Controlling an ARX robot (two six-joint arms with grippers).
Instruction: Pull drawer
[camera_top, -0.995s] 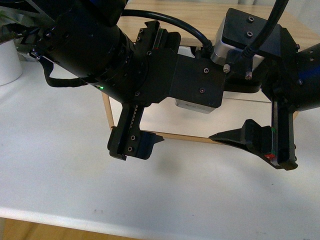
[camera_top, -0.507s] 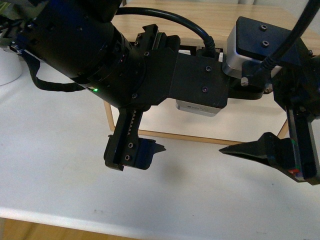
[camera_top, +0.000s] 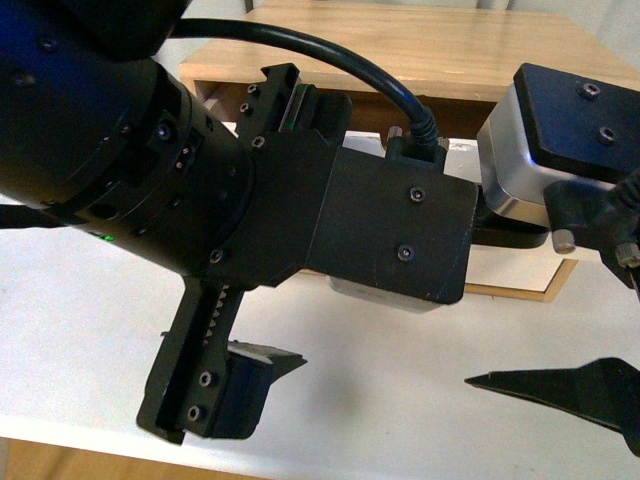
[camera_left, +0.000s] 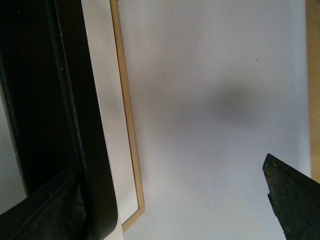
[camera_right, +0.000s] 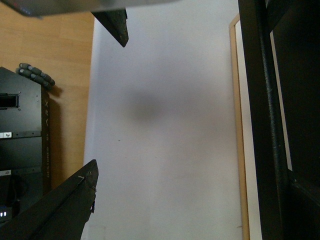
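- White table (camera_top: 400, 390) fills my view, with a wood-topped box (camera_top: 420, 45) at the back
- I see the drawer (camera_top: 515, 291) as a white front with a thin wood rim just past both arms, running side to side; its handle is partly hidden
- My left gripper (camera_left: 170, 200) is spread wide and holds nothing
- My right gripper (camera_right: 107, 105) is wide apart too, and empty
- Both hang over the table on my side of the drawer; I think the left is nearer its middle
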